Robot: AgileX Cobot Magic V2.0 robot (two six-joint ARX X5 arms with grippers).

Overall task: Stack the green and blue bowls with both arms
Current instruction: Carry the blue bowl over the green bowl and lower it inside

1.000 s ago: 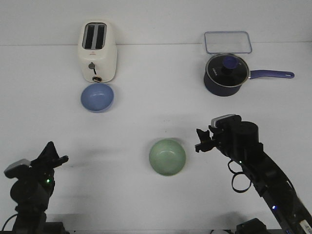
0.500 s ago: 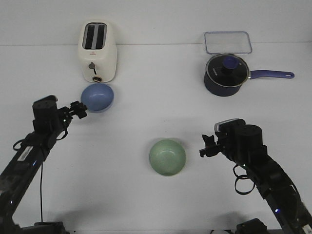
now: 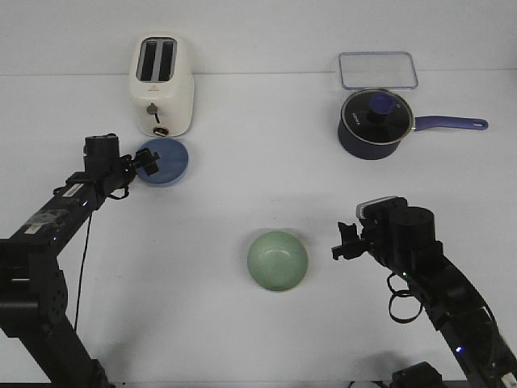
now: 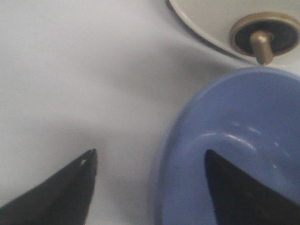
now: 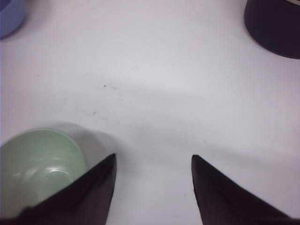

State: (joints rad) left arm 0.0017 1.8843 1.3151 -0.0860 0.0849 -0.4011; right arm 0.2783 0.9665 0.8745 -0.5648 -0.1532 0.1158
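The left gripper (image 3: 144, 164) sits at the nine-o'clock rim of the blue bowl (image 3: 165, 161), which lies just in front of the toaster (image 3: 162, 85) at the table's ten o'clock. In the left wrist view its jaws are spread and straddle the rim — one finger (image 4: 234, 197) inside the bowl, the other on the bare table outside — so it looks set for a rim pinch, not yet clenched. That side approach probably keeps the arm clear of the toaster.

The green bowl (image 3: 277, 260) rests near the table's centre, toward six o'clock, mouth straight up. The right gripper (image 3: 338, 242) hangs at its three o'clock, apart from it, jaws released and holding nothing — likely placed to steady or receive.

Both bowls are round, so neither has a long axis; the blue one sits flat on the table.
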